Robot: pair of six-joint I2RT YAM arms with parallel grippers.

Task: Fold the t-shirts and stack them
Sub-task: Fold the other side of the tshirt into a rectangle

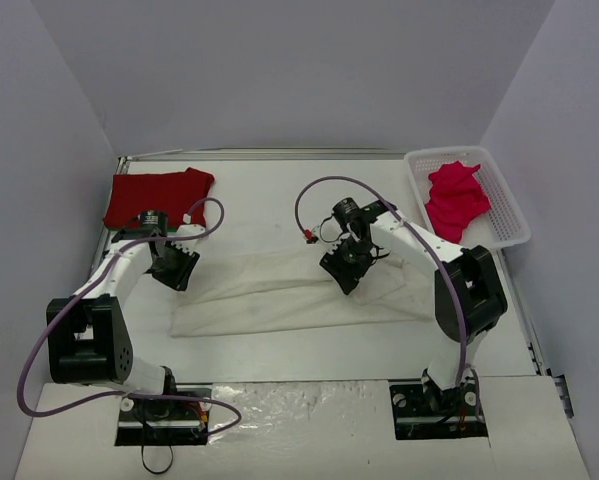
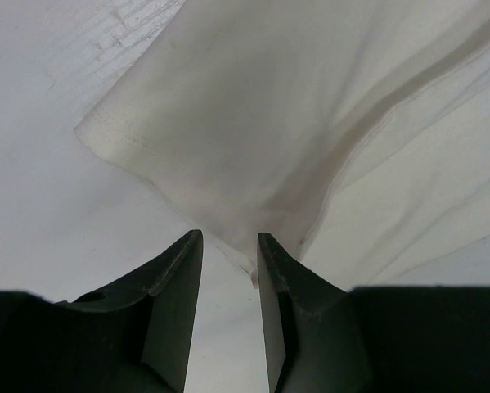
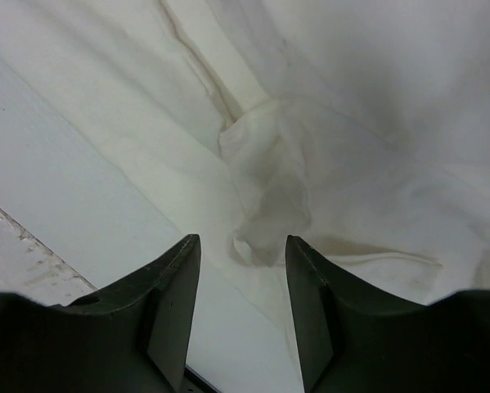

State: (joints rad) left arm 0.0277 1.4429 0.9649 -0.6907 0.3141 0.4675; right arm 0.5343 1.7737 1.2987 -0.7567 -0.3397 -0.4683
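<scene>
- Both grippers, left gripper (image 2: 228, 237) and right gripper (image 3: 243, 239), stand partly parted, gripping nothing; cloth lies just past their tips.
- Cream-white t-shirt (image 1: 279, 295) sprawls wrinkled across the frame's middle.
- Risk: closing on that bunched fold could pinch a single layer, dragging the shirt crooked.

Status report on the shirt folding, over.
Left gripper open at edge of white shirt. Right gripper open over its bunched fold. Red shirt folded far left; pink shirt in basket. Nothing blocking.
</scene>
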